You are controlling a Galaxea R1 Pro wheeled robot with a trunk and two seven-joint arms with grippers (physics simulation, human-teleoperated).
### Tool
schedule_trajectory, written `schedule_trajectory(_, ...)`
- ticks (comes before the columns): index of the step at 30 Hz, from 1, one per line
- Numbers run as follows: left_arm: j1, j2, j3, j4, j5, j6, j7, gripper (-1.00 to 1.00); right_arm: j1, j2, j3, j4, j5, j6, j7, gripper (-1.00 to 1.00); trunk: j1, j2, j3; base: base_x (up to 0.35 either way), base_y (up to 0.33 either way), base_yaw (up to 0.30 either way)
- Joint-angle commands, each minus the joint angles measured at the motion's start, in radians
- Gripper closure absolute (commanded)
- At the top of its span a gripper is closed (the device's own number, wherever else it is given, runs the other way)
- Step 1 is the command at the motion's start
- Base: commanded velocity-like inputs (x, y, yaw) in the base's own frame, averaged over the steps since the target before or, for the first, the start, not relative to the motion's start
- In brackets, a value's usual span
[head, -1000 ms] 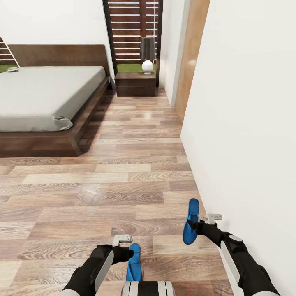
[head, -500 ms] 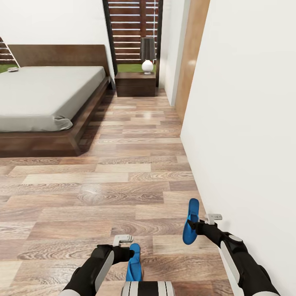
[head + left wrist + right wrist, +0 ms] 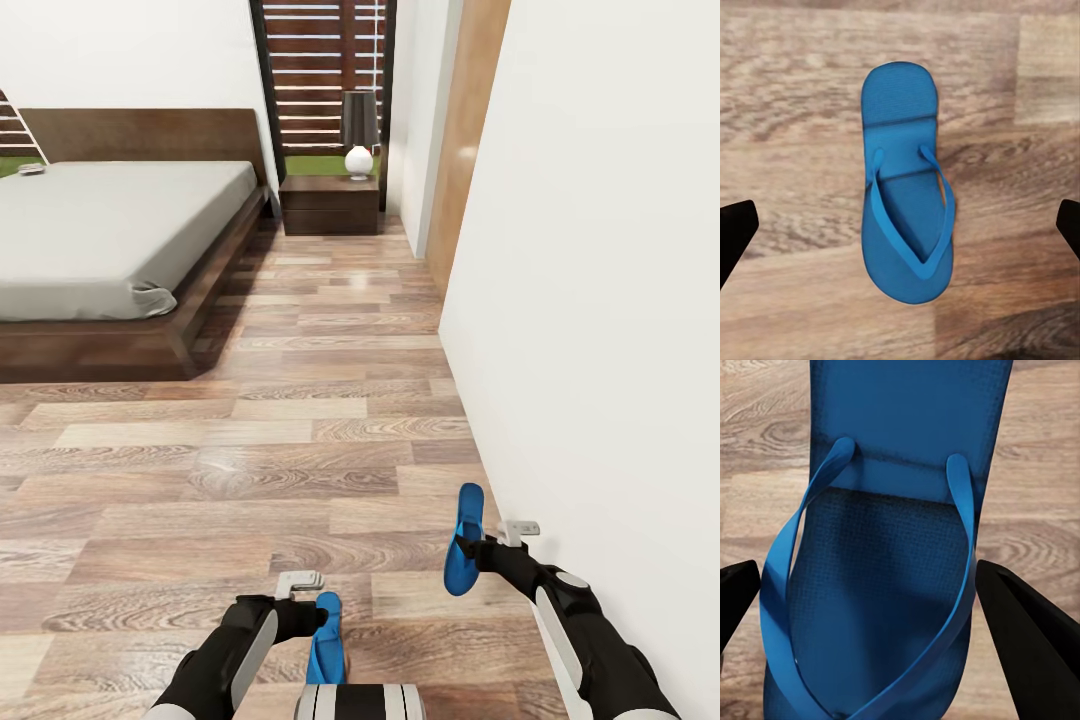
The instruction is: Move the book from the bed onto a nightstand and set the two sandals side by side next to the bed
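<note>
Two bright blue flat flip-flops sit between my fingers: one (image 3: 906,196) under my open left gripper (image 3: 900,232), one (image 3: 881,547) held in my closed right gripper (image 3: 881,615). I should centre the left sole, then close evenly across its sides.

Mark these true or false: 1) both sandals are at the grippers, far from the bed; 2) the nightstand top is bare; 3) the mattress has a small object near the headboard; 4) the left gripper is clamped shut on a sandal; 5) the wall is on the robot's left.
1) True: one sandal lies at the left gripper, the other sandal at the right gripper, well short of the bed.
2) False: a lamp stands on the nightstand.
3) True: a small object, too small to identify.
4) False: its fingers are spread wide either side of the sandal.
5) False: the wall runs along its right.
</note>
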State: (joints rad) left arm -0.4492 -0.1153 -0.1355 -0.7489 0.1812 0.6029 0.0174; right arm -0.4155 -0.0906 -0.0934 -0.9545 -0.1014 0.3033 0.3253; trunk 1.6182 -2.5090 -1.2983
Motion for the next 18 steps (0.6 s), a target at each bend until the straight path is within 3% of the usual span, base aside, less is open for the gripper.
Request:
schedule_trajectory(1, 0.000, 0.000, -0.001, -0.001, 0.006, 0.005, 0.002, -1.00, 0.000, 0.000, -0.002, -0.001, -0.011, 0.008, 0.003, 1.00, 0.000, 0.000, -0.001, 0.000, 0.000, 0.000)
schedule_trajectory(18, 0.000, -0.001, -0.003, -0.001, 0.006, 0.005, 0.001, -1.00, 0.000, 0.000, -0.002, -0.001, -0.011, 0.008, 0.002, 1.00, 0.000, 0.000, -0.001, 0.000, -0.055, 0.000)
